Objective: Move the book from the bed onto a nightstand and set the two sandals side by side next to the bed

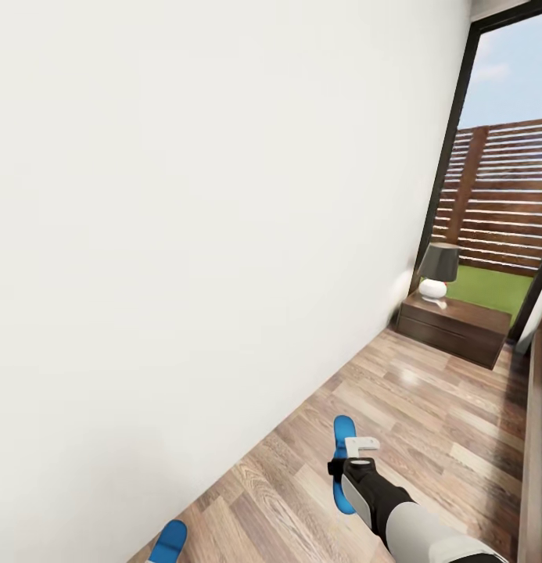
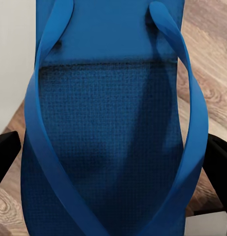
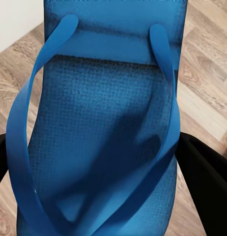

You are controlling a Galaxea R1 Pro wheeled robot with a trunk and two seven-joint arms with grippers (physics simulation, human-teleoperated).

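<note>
**Both sandals in hand, bound for the bedside**

The left pincer (image 2: 113,162) is grasping one blue sandal (image 1: 170,541) low by the white wall (image 1: 184,234); its dark fingers (image 2: 5,152) are flanking the sole. The right pincer (image 1: 349,461) is grasping the other sandal (image 1: 343,435) above the plank floor (image 1: 427,407). Judging so, the sandal step is underway; next calls for turning right toward the bed frame (image 1: 534,438) and lowering both side by side. The nightstand (image 1: 452,327) is standing ahead.

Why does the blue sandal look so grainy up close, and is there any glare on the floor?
Left wrist view: the sandal sits very near the lens, so its sole texture renders coarse and soft, with strap shadows across it. Right wrist view: the same grain on the other sandal, dark fingers at its side. Head view: a pale sheen on the wood floor before the nightstand.
</note>
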